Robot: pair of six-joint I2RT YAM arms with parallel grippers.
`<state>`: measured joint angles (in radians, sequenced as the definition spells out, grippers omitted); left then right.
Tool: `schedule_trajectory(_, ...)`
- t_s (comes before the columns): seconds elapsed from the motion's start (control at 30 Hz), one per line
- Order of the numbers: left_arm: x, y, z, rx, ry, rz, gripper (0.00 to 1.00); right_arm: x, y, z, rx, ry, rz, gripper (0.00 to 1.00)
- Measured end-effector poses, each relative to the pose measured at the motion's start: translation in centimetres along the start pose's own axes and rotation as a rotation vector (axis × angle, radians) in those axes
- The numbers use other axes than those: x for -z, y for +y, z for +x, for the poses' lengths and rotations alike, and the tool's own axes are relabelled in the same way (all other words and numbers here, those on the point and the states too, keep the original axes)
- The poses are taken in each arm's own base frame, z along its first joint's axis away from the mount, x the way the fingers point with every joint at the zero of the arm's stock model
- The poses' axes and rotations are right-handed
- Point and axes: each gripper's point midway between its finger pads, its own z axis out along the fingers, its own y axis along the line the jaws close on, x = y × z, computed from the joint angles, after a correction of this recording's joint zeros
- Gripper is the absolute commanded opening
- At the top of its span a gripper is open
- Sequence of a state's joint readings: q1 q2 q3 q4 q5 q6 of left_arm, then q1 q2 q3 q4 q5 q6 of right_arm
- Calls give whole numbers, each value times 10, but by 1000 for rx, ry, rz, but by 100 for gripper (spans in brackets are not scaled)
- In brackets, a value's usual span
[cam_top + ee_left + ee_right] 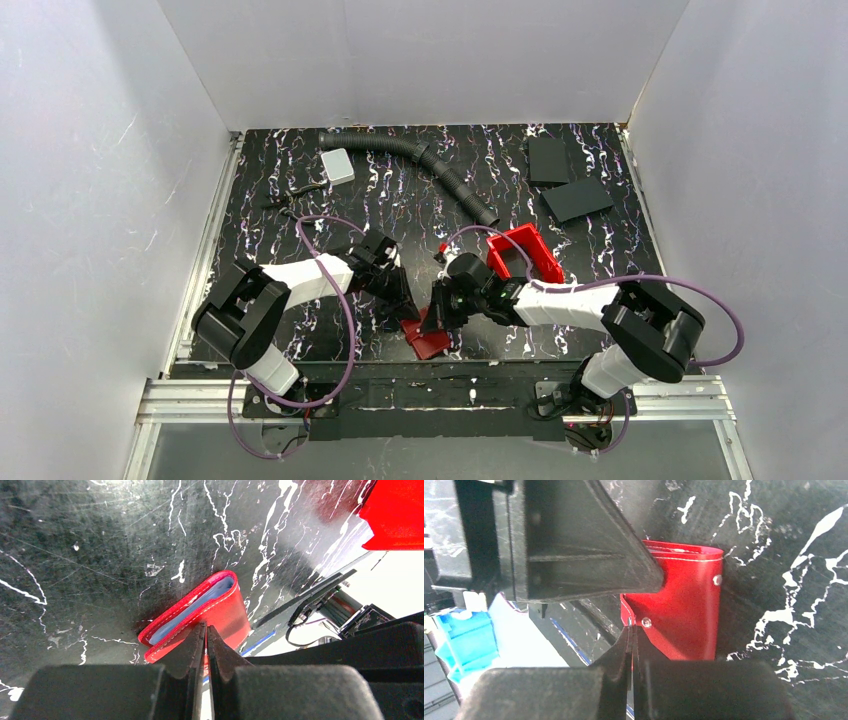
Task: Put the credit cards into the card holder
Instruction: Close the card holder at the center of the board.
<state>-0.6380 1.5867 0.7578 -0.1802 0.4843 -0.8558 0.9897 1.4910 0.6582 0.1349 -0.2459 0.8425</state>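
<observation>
My left gripper (206, 630) and right gripper (631, 630), both pressed together, sit at the folded wallet (227, 617) just ahead of their tips. Cards (192, 609) show inside it; I judge only the clasp remains.

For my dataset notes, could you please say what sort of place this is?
Probably a lab robot test cell: plain white panels wall in a black marbled table, with the left arm and right arm bolted to an aluminium rail at its near edge.
</observation>
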Motion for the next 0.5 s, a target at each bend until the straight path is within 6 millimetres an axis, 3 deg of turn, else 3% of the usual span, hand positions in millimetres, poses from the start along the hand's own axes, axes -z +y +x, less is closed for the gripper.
schedule_trajectory(0.5,-3,3,1,-4,-6,10,4,0,-7,8,-32,27,34,1)
